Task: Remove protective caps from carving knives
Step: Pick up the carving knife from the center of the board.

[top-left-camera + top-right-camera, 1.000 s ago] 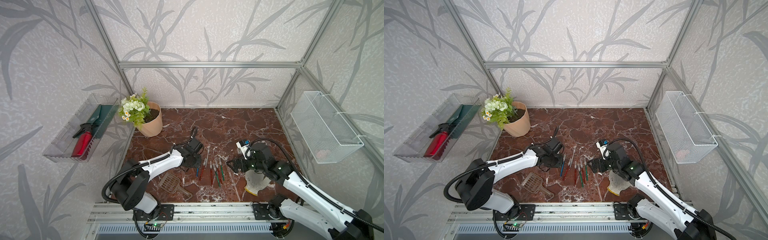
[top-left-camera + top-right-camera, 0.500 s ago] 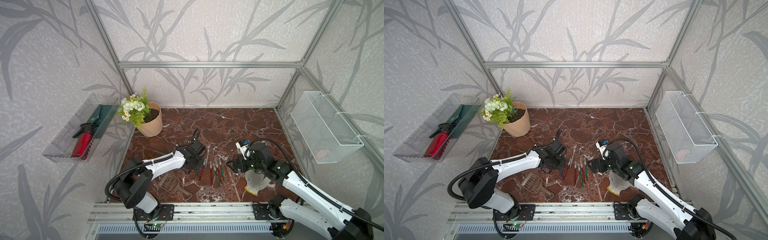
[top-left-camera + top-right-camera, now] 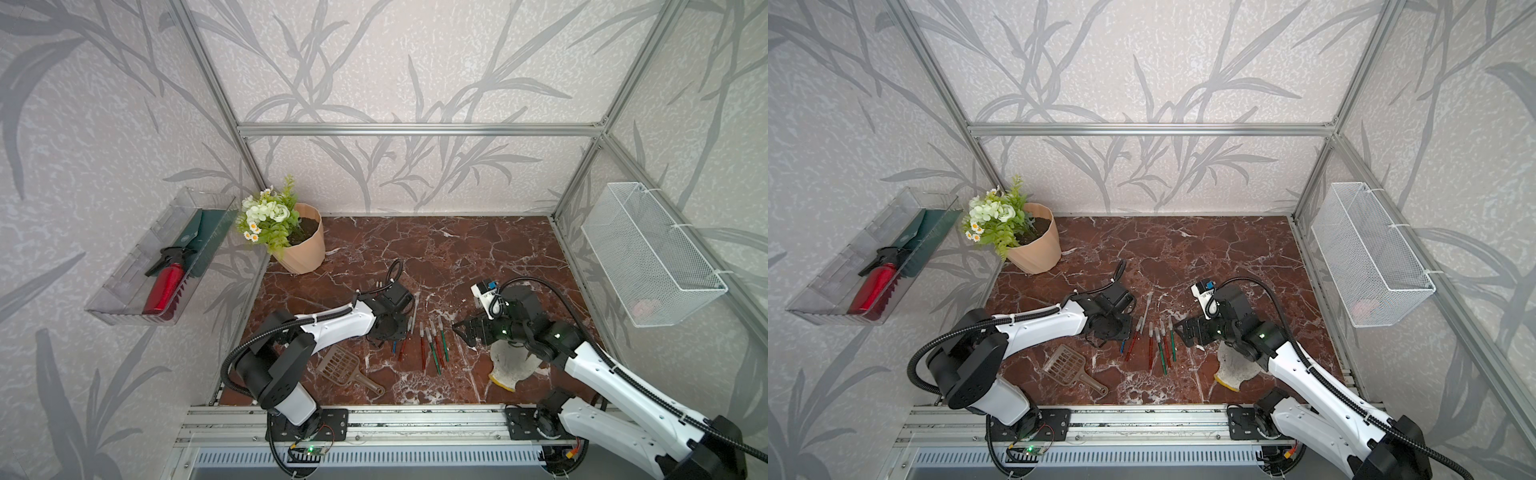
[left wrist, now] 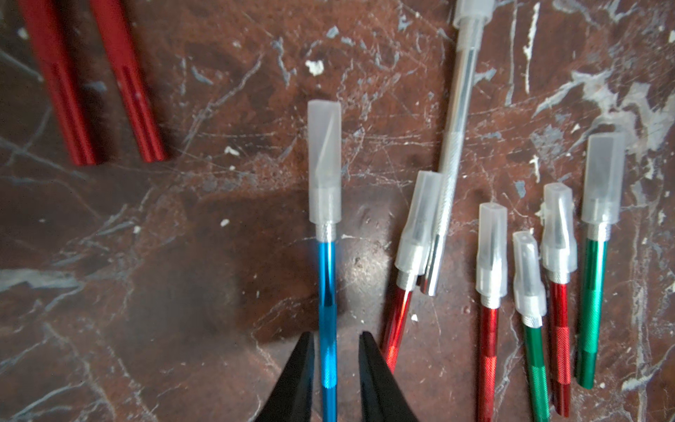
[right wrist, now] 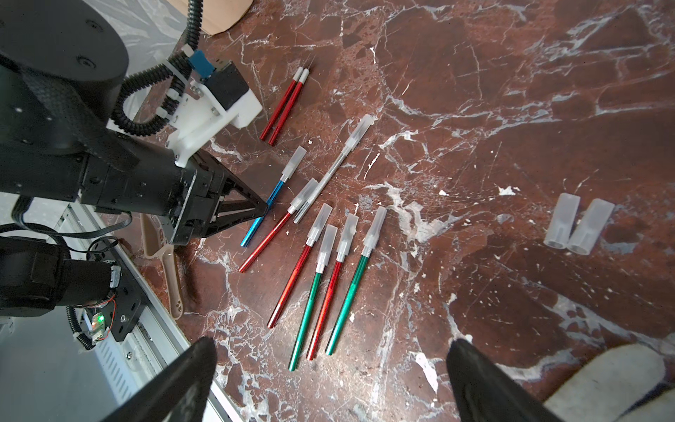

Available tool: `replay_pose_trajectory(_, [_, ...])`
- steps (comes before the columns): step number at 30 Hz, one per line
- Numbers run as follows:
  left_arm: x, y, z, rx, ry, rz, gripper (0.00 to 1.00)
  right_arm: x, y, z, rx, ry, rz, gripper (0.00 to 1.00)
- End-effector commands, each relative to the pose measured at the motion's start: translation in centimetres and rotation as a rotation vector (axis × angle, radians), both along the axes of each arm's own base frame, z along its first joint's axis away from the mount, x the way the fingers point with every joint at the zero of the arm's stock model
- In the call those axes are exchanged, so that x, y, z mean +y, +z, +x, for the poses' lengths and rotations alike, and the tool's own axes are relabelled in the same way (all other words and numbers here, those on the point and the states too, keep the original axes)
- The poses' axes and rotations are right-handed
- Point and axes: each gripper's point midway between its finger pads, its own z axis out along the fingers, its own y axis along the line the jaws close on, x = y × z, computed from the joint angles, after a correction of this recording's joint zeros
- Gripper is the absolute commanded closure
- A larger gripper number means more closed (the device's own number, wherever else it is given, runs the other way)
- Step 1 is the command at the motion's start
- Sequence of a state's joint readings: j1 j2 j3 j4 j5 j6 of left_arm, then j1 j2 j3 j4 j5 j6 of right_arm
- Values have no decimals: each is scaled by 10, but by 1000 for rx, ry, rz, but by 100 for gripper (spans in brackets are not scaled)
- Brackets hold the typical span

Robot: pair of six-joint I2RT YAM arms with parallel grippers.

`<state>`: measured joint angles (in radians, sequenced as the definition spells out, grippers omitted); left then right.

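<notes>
Several carving knives lie side by side on the marble floor (image 3: 457, 257), most with translucent protective caps on. In the left wrist view my left gripper (image 4: 336, 336) is open only narrowly, its black fingers (image 4: 303, 365) straddling the handle of the blue knife (image 4: 326, 292), with a slim gap visible. This knife's cap (image 4: 324, 160) is on. The right wrist view shows the left gripper (image 5: 264, 212) low at that blue knife (image 5: 255, 226), two uncapped red knives (image 5: 285, 106) and two loose caps (image 5: 579, 228). My right gripper (image 5: 332, 345) hangs wide open and empty above the knives' handle ends.
A brown slotted scoop (image 3: 347, 368) lies front left. A flower pot (image 3: 301, 245) stands at the back left. A white glove (image 3: 511, 365) lies under the right arm. A wire basket (image 3: 648, 257) hangs on the right wall, a clear tray (image 3: 124, 286) on the left.
My left gripper has moved mainly to the right and down over the blue knife's handle. The right arm has stayed where it was.
</notes>
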<state>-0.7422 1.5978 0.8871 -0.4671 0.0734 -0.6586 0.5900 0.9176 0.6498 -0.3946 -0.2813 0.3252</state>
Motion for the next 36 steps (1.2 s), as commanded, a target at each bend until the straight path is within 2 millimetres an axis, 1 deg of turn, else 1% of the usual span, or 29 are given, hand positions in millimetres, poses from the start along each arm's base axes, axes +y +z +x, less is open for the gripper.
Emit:
replay_pose_trajectory(1, [2, -5, -1, 9, 12, 24, 74, 1, -1, -3, 11, 14, -6, 1])
replay_pose_trajectory(12, [8, -14, -4, 26, 0, 73, 76, 1, -3, -3, 18, 10, -7, 1])
replay_pose_trajectory(22, [16, -16, -5, 28, -15, 143, 80, 3, -3, -1, 17, 14, -8, 1])
replay_pose_trajectory(30, [16, -20, -5, 37, -25, 177, 81, 4, -3, -1, 18, 16, -9, 1])
replay_pose_trajectory(36, [16, -22, -5, 40, -27, 184, 86, 3, -3, -2, 18, 15, -11, 1])
